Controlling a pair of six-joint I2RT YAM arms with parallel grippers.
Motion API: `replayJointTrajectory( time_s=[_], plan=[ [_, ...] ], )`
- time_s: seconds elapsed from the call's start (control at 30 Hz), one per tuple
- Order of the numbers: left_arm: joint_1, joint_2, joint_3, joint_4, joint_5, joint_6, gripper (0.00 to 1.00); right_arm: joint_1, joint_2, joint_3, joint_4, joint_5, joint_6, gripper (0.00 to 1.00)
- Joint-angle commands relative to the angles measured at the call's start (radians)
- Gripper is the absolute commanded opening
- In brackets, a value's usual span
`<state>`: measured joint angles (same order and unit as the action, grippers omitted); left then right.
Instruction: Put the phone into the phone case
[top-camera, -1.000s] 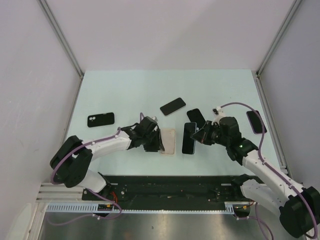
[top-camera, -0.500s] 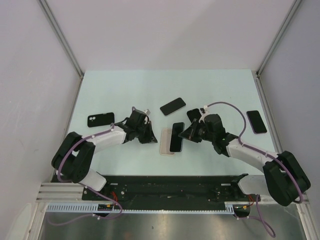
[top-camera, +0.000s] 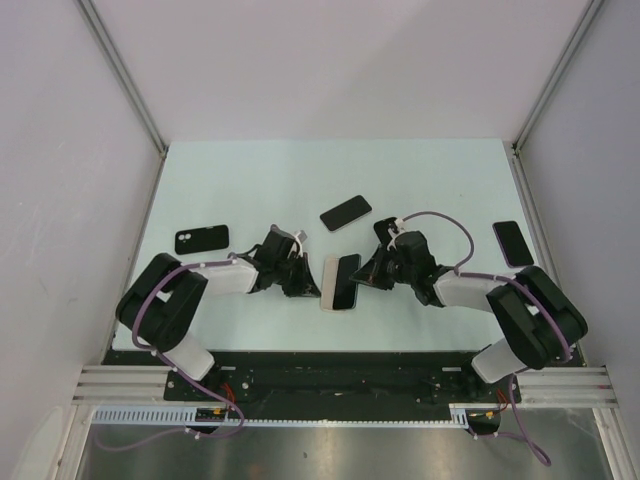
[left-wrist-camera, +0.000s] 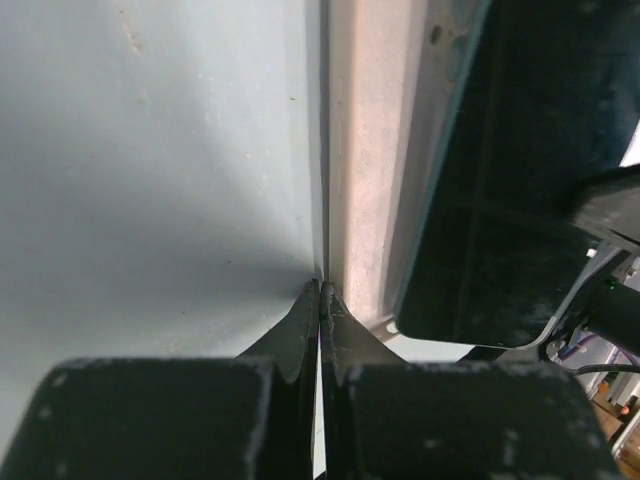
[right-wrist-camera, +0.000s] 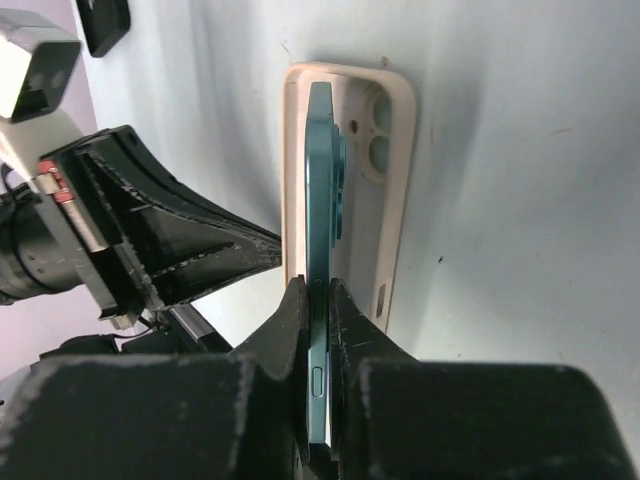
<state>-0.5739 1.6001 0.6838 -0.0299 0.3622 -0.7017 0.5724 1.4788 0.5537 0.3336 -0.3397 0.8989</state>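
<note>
Right wrist view showed the right gripper (right-wrist-camera: 318, 292) pinching a dark teal flat phone (right-wrist-camera: 320, 170) on its front and back, around the middle of one long side. The phone was tilted at a slant, just over a pale beige soft phone case (right-wrist-camera: 392, 220). The case lay flat, open side up, on the light green surface (right-wrist-camera: 520, 200). It was hard to tell if the phone's low edge touched the case yet. The phone's long side ran the same way as the case's long side. Its camera bumps faced the case floor, close to the round camera holes. The phone sat over the right arm's side of the case, so the left arm's side lay bare. The left gripper (left-wrist-camera: 321, 290) had its tips pressed together with nothing between them, and they touched the outer rim of the case wall on the left arm's side. So the case lay between the two grippers, and the right arm had the phone. Next, the phone would likely need to tip down flat, back first, while the left tips keep the case from sliding away.
</note>
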Motion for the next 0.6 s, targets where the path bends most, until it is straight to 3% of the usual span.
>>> replayJointTrajectory(
  time_s=[0.0,0.57],
  plan=[
    [-0.010,0.018,-0.021,0.076,0.049,-0.008,0.00,0.004,0.063,0.038,0.108,-0.054,0.025,0.00],
    [-0.101,-0.060,-0.099,0.099,0.041,-0.065,0.00,0.000,0.161,0.057,0.114,-0.061,0.028,0.00]
  ],
)
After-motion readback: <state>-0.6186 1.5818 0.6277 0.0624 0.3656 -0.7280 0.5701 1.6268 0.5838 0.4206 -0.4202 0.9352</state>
